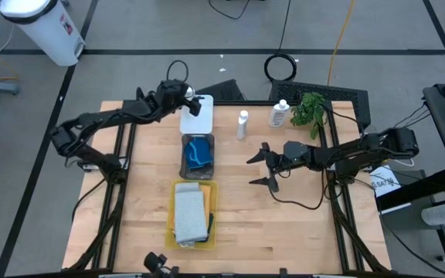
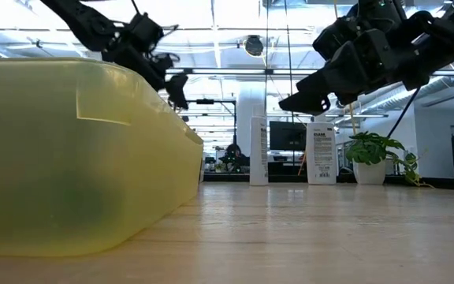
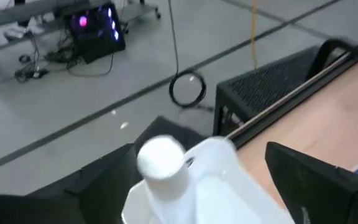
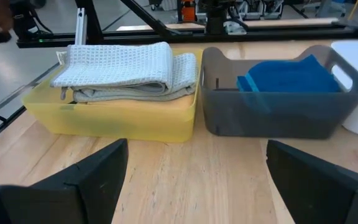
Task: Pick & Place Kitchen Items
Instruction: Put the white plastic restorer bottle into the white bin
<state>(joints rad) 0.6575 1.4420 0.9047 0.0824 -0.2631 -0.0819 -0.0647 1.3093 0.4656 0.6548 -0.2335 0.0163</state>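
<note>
Looking down, you have a pale wooden bench (image 1: 284,224) on a grey floor, with a white bin (image 1: 43,29) off its far left corner and a black cable coil (image 1: 282,67) behind it. Three trays run down the middle: a white tray (image 1: 197,117) farthest back, a grey tray (image 1: 185,162) holding blue sponges (image 1: 199,152), and a yellow tray (image 1: 212,202) holding folded cloths (image 1: 189,214).

Your left pincer (image 1: 188,96) hangs over the white tray, open, having let go of a white bottle (image 3: 161,158). Your right pincer (image 1: 263,168) hovers mid-bench, fingers spread wide and holding nothing.

Two more bottles (image 1: 242,125) stand at the back beside a leafy plant (image 1: 310,110). From bench height the yellow tray fills the near left and hides the other trays.
</note>
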